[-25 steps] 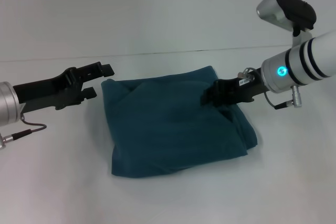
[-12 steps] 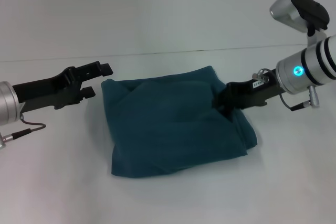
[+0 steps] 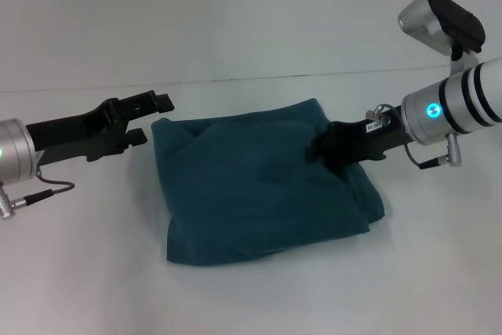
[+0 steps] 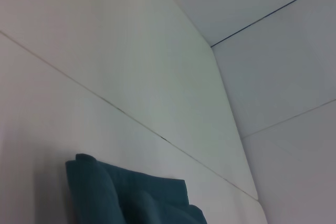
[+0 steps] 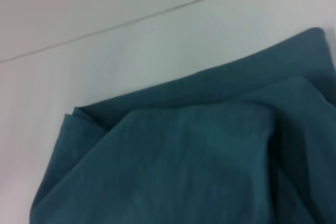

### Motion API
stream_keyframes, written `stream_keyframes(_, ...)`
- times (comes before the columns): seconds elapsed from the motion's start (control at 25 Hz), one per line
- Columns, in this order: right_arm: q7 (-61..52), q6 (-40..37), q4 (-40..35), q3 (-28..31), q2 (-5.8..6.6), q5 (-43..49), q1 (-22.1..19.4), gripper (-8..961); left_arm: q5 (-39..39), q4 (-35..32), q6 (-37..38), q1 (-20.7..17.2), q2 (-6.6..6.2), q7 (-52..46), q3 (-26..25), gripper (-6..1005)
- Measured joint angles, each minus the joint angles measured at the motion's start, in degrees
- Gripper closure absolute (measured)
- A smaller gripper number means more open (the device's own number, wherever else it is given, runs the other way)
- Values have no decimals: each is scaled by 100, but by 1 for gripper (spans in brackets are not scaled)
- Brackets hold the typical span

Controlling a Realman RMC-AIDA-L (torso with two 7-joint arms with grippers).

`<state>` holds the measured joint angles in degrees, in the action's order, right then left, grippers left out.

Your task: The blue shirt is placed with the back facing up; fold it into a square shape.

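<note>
The blue shirt [image 3: 263, 186] lies folded into a rough square on the white table, plain side up, with rumpled layers along its right edge. My left gripper [image 3: 149, 120] hovers open just off the shirt's far left corner, with nothing between its fingers. My right gripper [image 3: 319, 147] rests its dark tip at the shirt's far right edge, on the cloth. A corner of the shirt [image 4: 131, 198] shows in the left wrist view. In the right wrist view the shirt [image 5: 184, 166] fills the lower part of the frame, folded layers overlapping.
The white table [image 3: 251, 288] runs all round the shirt, with a thin seam line [image 3: 235, 80] across it behind the shirt. The right arm's wrist camera [image 3: 439, 21] sticks up at the far right.
The right gripper pulled back to the right, then came back a little to the left. The left gripper edged slightly toward the shirt. The shirt has not moved.
</note>
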<state>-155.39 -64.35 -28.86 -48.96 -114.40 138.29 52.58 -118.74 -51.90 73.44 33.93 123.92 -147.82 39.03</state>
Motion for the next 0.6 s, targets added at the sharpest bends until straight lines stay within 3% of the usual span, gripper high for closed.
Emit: stream_keyframes(0.6,10,38,140,-14,-15,-246,-77,565,-4,14,-37,-15,0,16,-1,64)
